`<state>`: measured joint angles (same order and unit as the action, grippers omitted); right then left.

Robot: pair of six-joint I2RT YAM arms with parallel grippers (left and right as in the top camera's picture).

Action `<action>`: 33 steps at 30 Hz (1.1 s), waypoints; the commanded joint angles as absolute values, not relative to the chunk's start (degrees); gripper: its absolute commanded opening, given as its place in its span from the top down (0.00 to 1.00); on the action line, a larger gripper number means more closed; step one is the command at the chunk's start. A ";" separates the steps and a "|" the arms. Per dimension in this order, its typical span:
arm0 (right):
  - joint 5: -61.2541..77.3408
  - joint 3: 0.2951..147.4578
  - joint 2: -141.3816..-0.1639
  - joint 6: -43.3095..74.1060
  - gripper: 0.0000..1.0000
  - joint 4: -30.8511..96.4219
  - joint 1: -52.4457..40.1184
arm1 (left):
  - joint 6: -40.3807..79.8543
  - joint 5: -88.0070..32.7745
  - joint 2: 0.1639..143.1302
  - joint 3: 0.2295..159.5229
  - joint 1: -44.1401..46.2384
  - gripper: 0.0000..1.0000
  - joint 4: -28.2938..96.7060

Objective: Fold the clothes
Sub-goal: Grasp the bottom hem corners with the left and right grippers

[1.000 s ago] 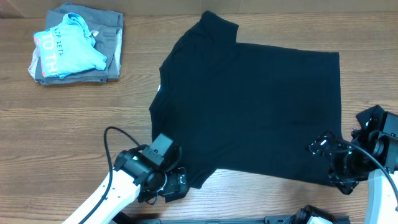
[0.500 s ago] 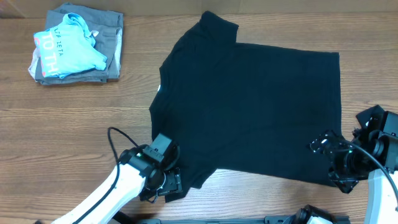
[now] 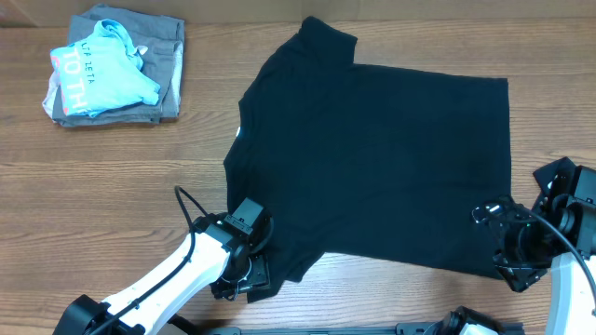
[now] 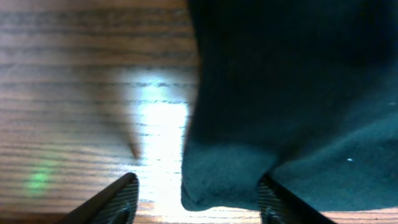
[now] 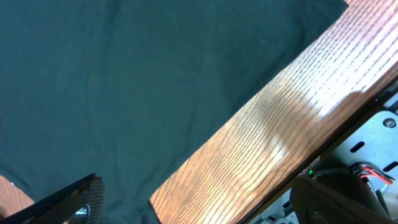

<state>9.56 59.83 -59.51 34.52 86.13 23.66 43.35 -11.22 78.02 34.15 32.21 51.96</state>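
Wood-grain table takes up pretty much the whole overhead shot, and the biggest thing on it is 1 black T-shirt. It's spread flat across the middle and right, with the neck and its little white label pointing left and the bottom hem off to the right. 1 sleeve sticks up toward the far edge and the other points down toward the near edge.

Up in the far left corner, well apart from the tee, there's 1 grey folded garment with 1 light blue shirt bunched on top of it, pinkish lettering showing.

2 arms, 2 grippers. The left gripper is down at the near sleeve. In its wrist view both fingers stand apart, and the corner of the sleeve sits right in the gap between them, lying on the wood and not pinched. The finger on the right of that view looks like it's touching or overlapping the cloth, while the other one is over bare wood just beside the sleeve edge.

The right gripper is at the near right corner of the tee by the hem, spread wide and holding nothing. Its wrist view has cloth filling the upper left, and 1 fingertip sits over the fabric — the other side is just a dark blur past the table edge.
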 commanded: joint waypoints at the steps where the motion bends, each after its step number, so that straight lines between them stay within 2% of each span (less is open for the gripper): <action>1: 8.12 59.00 -59.09 36.34 0.00 85.97 24.14 | 41.93 -11.99 78.48 33.65 31.94 0.41 51.09; 5: 7.94 57.32 -59.09 37.43 0.00 85.71 24.14 | 41.76 -13.15 78.48 33.12 31.94 0.44 49.56; 10: 7.97 55.16 -59.09 37.82 0.00 84.60 24.14 | 41.78 -13.17 78.52 31.42 31.94 0.52 47.94; 16: 7.29 55.11 -58.96 43.18 0.00 84.68 24.14 | 41.76 -15.90 78.54 30.20 31.94 0.55 46.26; 19: 4.69 55.09 -58.92 46.98 0.00 85.03 24.14 | 41.76 -15.14 78.54 30.15 31.94 0.65 46.30; 21: 2.55 54.89 -58.92 49.84 0.00 85.36 24.14 | 41.76 -15.07 78.54 30.15 31.94 0.69 46.41; 26: 1.67 52.42 -58.94 53.23 0.00 82.85 24.14 | 40.86 -15.07 78.54 30.15 31.94 0.73 46.74; 33: -2.31 45.69 -59.16 62.39 0.00 77.93 24.16 | 40.66 -15.07 78.54 30.15 31.94 0.73 47.11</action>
<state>1.23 47.83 -59.53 56.23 78.83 23.66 41.78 -14.61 78.02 31.40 32.21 47.11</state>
